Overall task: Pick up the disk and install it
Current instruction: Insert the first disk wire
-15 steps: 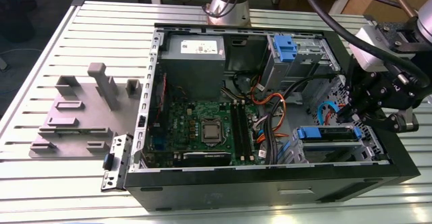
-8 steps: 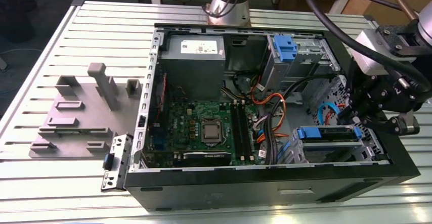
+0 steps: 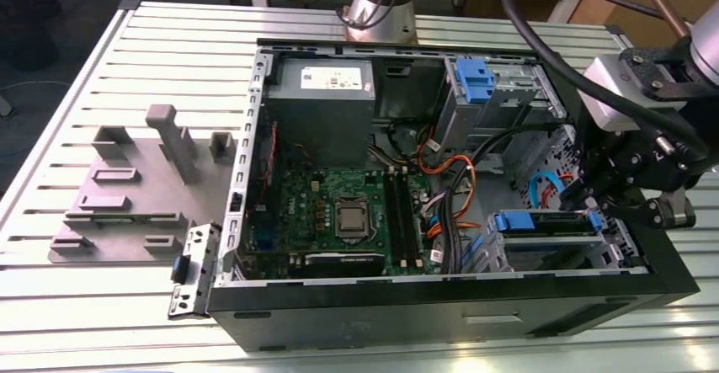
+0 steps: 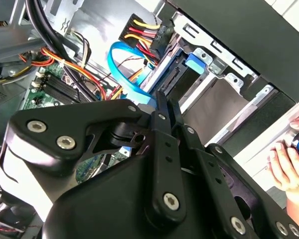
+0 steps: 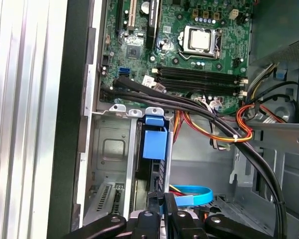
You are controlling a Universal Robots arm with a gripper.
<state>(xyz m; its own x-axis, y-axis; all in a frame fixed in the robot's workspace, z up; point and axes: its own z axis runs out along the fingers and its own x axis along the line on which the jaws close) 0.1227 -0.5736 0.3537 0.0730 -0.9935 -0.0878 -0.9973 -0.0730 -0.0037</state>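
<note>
The disk (image 3: 541,222) sits in the drive cage at the lower right corner of the open computer case (image 3: 450,301) in the exterior view, its blue carrier handle facing the motherboard. In the first wrist view the blue handle of the disk (image 5: 154,142) stands in a slot of the cage. My gripper (image 3: 593,211) hangs just to the exterior view's right of the cage. Its fingers are nearly shut, with the tips (image 5: 163,196) at the disk's rear edge and most likely something held between them. The second wrist view shows the nearly shut gripper (image 4: 162,99) pointing along the disk (image 4: 195,62).
A motherboard (image 3: 337,221) fills the case floor, and a grey power-supply box (image 3: 323,87) lies at the back. Another blue carrier (image 3: 476,82) sits in the upper bay. Cable bundles (image 5: 229,129) cross beside the cage. A grey fixture (image 3: 124,196) lies left of the case. A person's hand (image 4: 288,167) is outside the case.
</note>
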